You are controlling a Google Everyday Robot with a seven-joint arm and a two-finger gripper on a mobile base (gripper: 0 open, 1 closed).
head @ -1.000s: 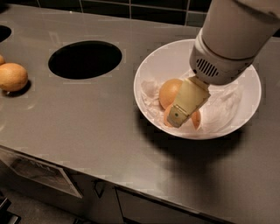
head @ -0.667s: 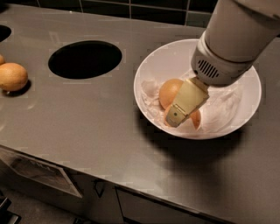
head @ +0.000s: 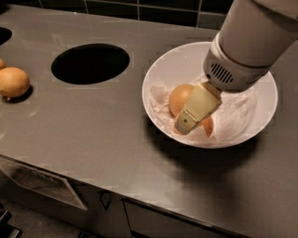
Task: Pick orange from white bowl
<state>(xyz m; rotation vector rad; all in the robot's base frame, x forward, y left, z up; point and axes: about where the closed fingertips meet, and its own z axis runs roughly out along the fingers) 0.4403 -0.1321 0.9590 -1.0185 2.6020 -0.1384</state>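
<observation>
Counter, white bowl: tool still inside

The grey table has a dark round hole near its back edge. Dark wall tiles sit behind it. The gripper hangs near the right edge.

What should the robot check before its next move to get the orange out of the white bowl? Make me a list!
1. Orange in the white bowl: ok, it lies on the crumpled paper.
2. Gripper at the orange: ok, it is down inside the bowl, covering part of the orange.
3. Hold on the orange: cannot tell.
4. Paler fruit out of the way: not ok, it sits close beside the orange, partly behind the gripper.
5. Yellow fruit away from the bowl: ok, it lies on the counter beyond the dark hole.
</observation>
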